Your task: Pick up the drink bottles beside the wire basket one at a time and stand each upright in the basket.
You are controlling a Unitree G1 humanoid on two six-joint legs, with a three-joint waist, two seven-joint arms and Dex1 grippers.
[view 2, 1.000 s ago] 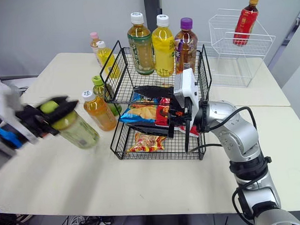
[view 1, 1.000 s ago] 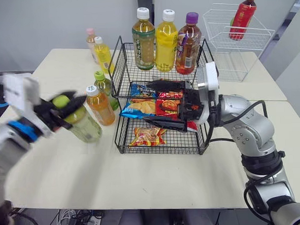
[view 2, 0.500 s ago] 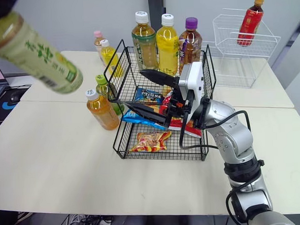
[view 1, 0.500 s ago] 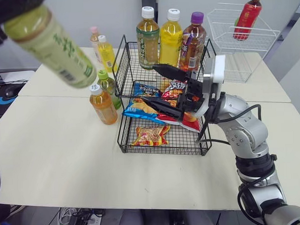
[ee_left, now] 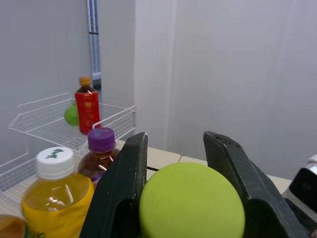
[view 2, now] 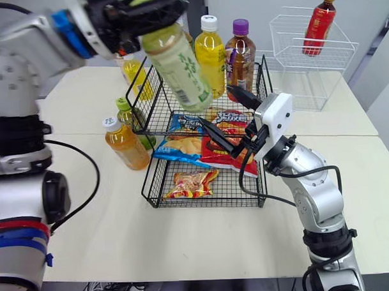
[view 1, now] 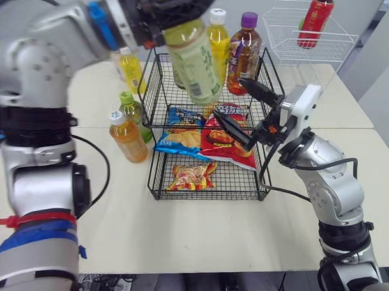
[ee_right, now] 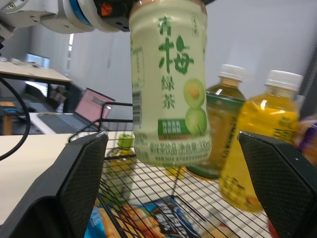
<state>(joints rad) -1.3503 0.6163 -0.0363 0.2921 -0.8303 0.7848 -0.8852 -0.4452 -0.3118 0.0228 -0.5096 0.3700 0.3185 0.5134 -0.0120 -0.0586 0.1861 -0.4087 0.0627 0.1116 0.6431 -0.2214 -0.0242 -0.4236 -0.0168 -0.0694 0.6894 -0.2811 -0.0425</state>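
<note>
Carrying the pale green bottle [view 1: 195, 59] by its neck, your left pincer [view 1: 189, 2] is clenched on it and holds it in the air above the upper shelf of the wire basket [view 1: 153, 89], tilted, with its base clear of the wire. Your right pincer [view 1: 230, 97] hangs at the front of that shelf with its fingers spread wide and nothing in them, just above the snack bags [view 1: 216, 135]. The main risk, as I judge it, is the tilt: lower the bottle as it hangs and one edge of its base meets the grid first, so it could tip on release. The shelf is crowded too; the amber bottle [ee_right: 223, 134], the yellow bottle [view 1: 223, 49] and the purple-capped bottle [view 1: 244, 54] stand close behind, and a swing could knock one over. A hold on the neck alone lets the body sway, so a quick move may loosen it. Watch the right pincer as well, since it sits near the way down. The orange bottle [view 1: 127, 138] and the green-capped bottle [view 1: 132, 109] wait on the desk [view 1: 107, 219] beside the basket.
</note>
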